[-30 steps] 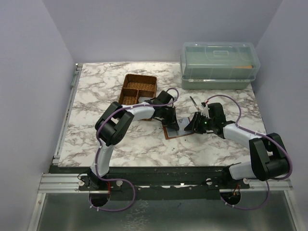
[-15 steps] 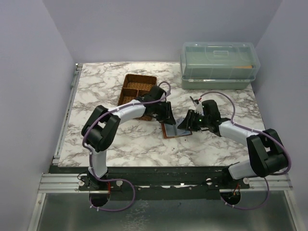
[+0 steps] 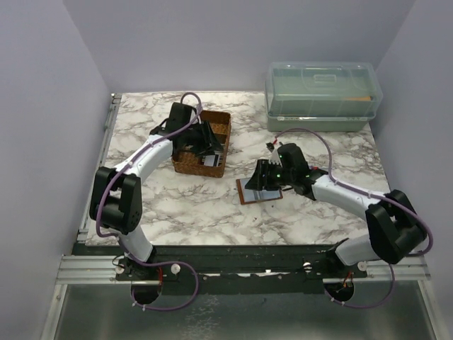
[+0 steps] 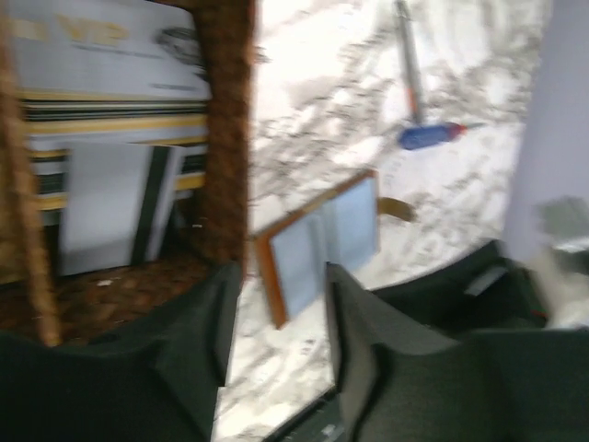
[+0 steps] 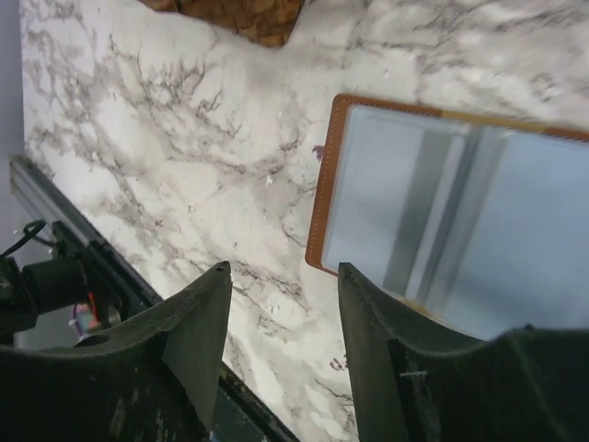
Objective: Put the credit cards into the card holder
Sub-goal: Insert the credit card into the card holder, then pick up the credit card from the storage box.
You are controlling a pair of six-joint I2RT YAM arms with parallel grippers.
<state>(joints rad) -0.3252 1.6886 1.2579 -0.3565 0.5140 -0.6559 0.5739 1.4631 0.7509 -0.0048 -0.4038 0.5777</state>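
Left gripper (image 4: pixel 278 273) over basket tray (image 3: pixel 200 168), upper centre of top view, jaws apart, empty. Right gripper (image 5: pixel 282 269) above open card holder (image 3: pixel 253 194), mid-frame, jaws spread, empty.

The top external camera looks down from above and behind the arm bases, taking in the whole marble table (image 3: pixel 198 205). The left wrist camera hangs close beside the basket (image 4: pixel 225 138). Its view is blurred, apparently angled across the tabletop. The right wrist camera looks steeply down from close range. All three views share the card holder (image 3: pixel 256 191).

Open card holder (image 3: pixel 259 191) lies flat, cards (image 4: pixel 109 208) in basket (image 4: pixel 226 138)
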